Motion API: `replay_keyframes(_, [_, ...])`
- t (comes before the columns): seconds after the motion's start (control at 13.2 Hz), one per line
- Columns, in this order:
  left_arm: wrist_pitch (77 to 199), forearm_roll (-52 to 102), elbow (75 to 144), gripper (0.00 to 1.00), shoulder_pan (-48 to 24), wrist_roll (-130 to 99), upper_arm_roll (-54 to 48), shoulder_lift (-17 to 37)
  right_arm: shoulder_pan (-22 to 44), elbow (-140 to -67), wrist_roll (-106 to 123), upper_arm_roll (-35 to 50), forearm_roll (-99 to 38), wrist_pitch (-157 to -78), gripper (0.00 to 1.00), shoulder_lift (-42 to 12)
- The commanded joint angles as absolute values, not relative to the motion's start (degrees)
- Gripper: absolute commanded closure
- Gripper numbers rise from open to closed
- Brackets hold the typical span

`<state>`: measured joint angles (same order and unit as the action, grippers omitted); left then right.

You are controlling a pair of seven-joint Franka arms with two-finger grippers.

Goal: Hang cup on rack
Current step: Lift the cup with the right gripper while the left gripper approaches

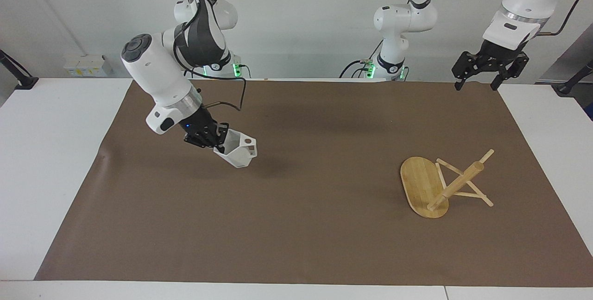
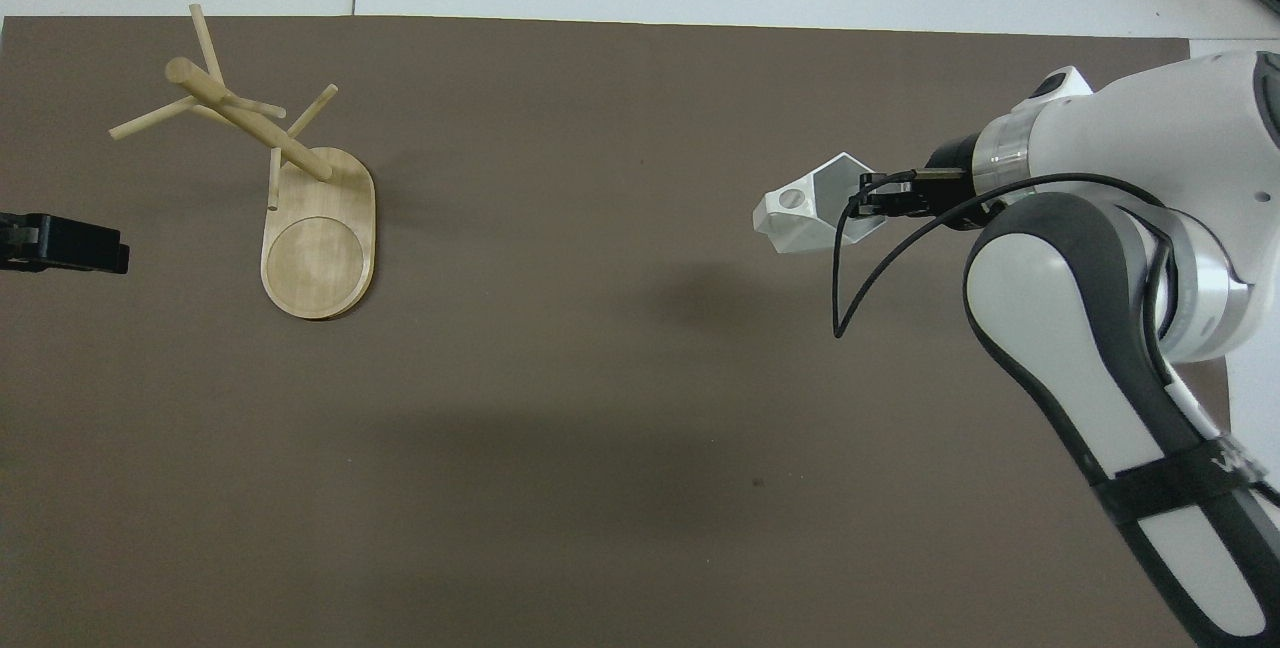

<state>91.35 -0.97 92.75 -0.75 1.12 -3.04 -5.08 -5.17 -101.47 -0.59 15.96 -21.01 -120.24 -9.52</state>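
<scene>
Facing view: right claw (image 1: pixel 221 139) clamped on white faceted cup (image 1: pixel 238 152), cup tilted, held in air over brown mat (image 1: pixel 296 226). Left claw (image 1: pixel 477 85) waited with fingers apart, over mat corner at left arm's end. Bamboo mug rack (image 1: pixel 440 183) stood on table toward left arm's end.

Overhead view: cup (image 2: pixel 805 213) mid-air over mat, well apart from rack (image 2: pixel 290 188). Left claw (image 2: pixel 60 243) only partly visible at frame edge.

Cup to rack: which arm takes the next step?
Right. Its gripper is shut on the cup, which is lifted off the mat. The left gripper waits open over the mat's corner, though the rack stands at its end.
</scene>
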Motion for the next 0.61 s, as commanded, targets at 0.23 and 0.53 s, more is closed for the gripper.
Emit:
replay_keyframes(0.23, [90.36, -0.35, 93.96, 0.0, -0.88, 1.67, -2.81, -6.15, 0.78, -100.37, -0.44, 16.79, -34.52, -127.17, 1.0, -10.28])
replay_keyframes(0.53, [89.82, -0.26, 94.13, 0.0, -0.88, 2.54, -2.9, -6.5, 3.42, -100.28, 0.61, 16.87, -39.46, -127.09, 1.0, -10.2])
